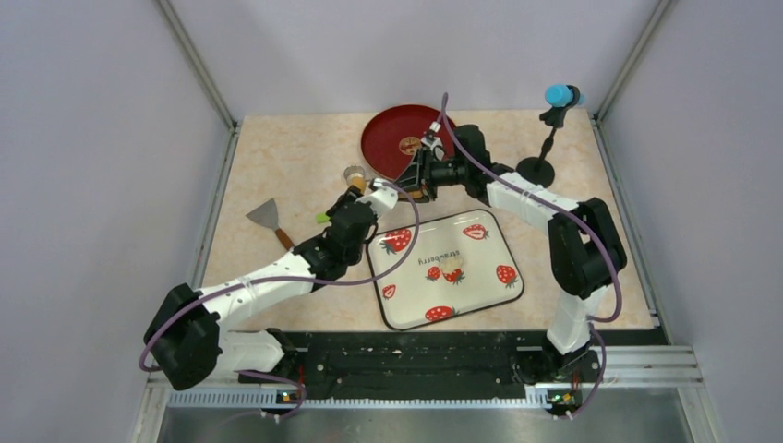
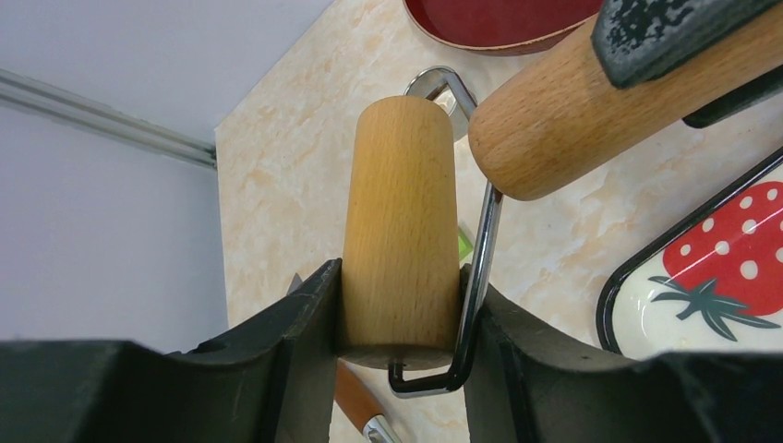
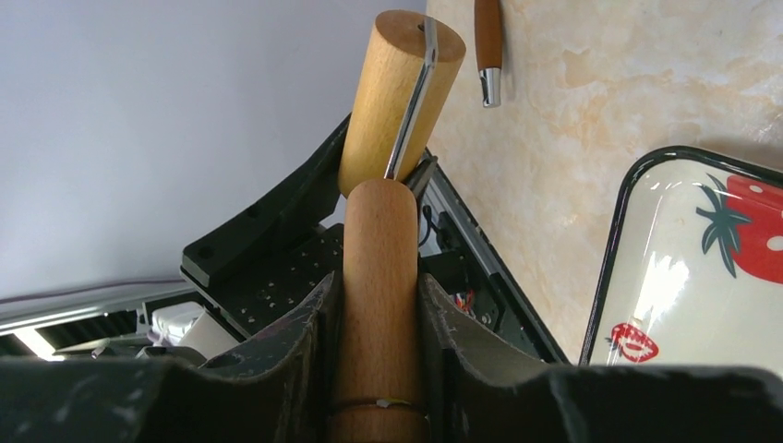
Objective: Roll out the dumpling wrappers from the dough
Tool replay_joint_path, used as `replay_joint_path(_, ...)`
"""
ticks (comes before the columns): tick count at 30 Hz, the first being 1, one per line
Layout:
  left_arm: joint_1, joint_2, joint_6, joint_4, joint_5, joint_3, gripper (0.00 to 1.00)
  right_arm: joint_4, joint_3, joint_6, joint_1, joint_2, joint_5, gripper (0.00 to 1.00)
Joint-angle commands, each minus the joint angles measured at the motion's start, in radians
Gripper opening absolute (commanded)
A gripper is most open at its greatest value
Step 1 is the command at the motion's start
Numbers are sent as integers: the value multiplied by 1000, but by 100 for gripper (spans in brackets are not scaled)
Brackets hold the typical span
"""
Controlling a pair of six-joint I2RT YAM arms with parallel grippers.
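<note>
A small lump of pale dough [image 1: 451,268] lies in the middle of the strawberry tray [image 1: 489,295]. No dumpling wrappers show. My left gripper [image 1: 362,196] is shut on the drum [image 2: 400,212] of the tan wooden roller, its wire frame [image 2: 482,258] pressed against one finger. My right gripper [image 1: 420,175] is shut on the roller's wooden handle [image 3: 379,268], which also shows in the left wrist view [image 2: 591,120]. The roller is held off the table, behind the tray's far left corner. The drum also shows in the right wrist view [image 3: 397,83].
A red plate [image 1: 383,129] with a small brown thing on it sits at the back. A metal scraper [image 1: 266,217] lies left of my left arm. A black stand with a blue top [image 1: 551,129] is at the back right. Walls close in both sides.
</note>
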Motion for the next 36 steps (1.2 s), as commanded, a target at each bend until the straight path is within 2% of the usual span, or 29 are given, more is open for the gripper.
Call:
replay_joint_path(1,-1,-32,-40,88,19,22,45,44,56,-12,31,-6,-46,0)
replay_joint_path(2,0,-32,-59,77,29,26,61,37,57,-20,31,-7,-45,0)
replay_joint_path(3,1,-32,-81,65,42,30,70,23,57,-33,30,-8,-42,0)
replay_joint_path(7,1,-39,-214,43,89,27,83,-53,61,-118,30,-17,-16,0)
replay_joint_path(12,1,-72,-482,33,139,-15,87,-285,90,-317,6,-33,68,0)
replay_joint_path(17,10,-111,-685,-28,178,-63,96,-478,114,-502,-28,-58,164,0)
replay_joint_path(24,67,-234,-832,-72,254,-152,99,-644,129,-689,-56,-115,307,0)
replay_joint_path(25,90,-252,-845,-79,283,-162,99,-663,137,-710,-58,-119,325,0)
replay_joint_path(28,215,-278,-876,-130,484,-164,99,-719,160,-763,-61,-129,369,0)
replay_joint_path(29,274,-273,-902,-152,579,-155,99,-735,166,-775,-61,-133,384,0)
replay_joint_path(32,371,-218,-920,-239,750,-115,99,-753,179,-803,-63,-149,407,0)
replay_joint_path(36,436,-66,-914,-418,844,-14,99,-769,197,-815,-64,-165,429,0)
